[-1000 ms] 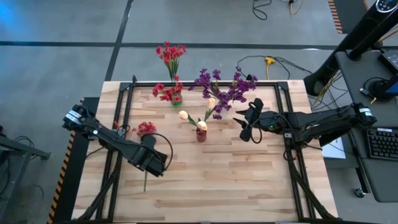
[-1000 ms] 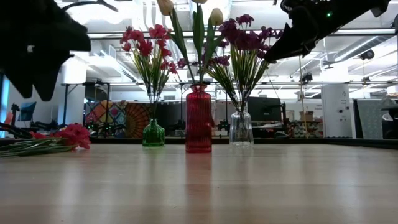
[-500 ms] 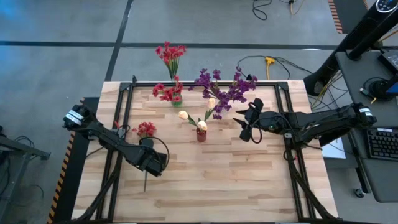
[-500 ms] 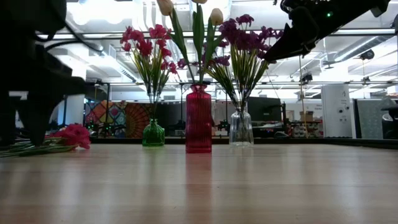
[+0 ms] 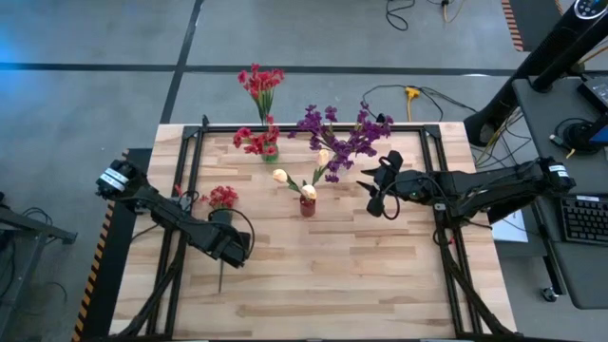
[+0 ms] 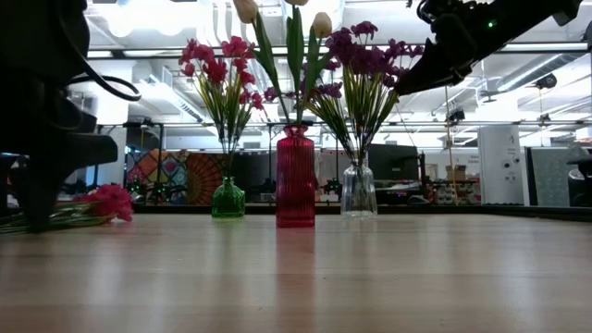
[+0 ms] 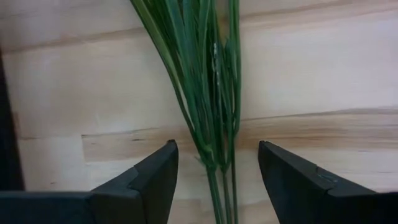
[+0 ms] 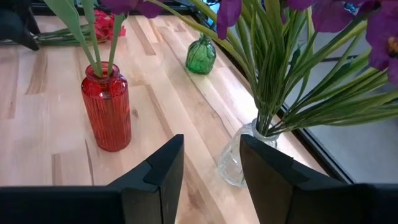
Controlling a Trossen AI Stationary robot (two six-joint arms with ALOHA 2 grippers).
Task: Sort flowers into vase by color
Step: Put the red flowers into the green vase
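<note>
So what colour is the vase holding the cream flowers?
Red, ribbed glass vase; clearest in the right wrist view.

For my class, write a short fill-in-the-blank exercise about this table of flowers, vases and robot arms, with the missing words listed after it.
1. The cream-yellow flowers stand in the ____ vase.
2. The purple flowers stand in the ____ glass vase.
3. The loose red flower sprig lies flat on the ____.
4. The left tool has its fingers either side of the sprig's green ____.

Missing words: red; clear; table; stems
</note>
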